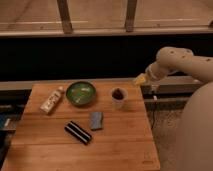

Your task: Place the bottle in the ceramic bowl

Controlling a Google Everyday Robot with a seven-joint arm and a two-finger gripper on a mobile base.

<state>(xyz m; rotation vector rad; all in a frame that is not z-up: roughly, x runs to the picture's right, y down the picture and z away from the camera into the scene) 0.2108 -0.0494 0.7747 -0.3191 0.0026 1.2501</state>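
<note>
The bottle (52, 100) lies on its side on the wooden table (120, 145), at the left, just left of the ceramic bowl (81, 93). The bowl is green inside and holds nothing. My gripper (140, 79) is at the end of the white arm, above the table's far right corner, beyond the white cup (118, 97). It is far to the right of the bottle and the bowl, and it holds nothing that I can see.
A white cup with a dark inside stands right of the bowl. A blue-grey sponge (96, 120) and a black white-striped block (78, 132) lie in the middle front. A dark ledge and window frame run behind the table. My white arm (182, 60) fills the right.
</note>
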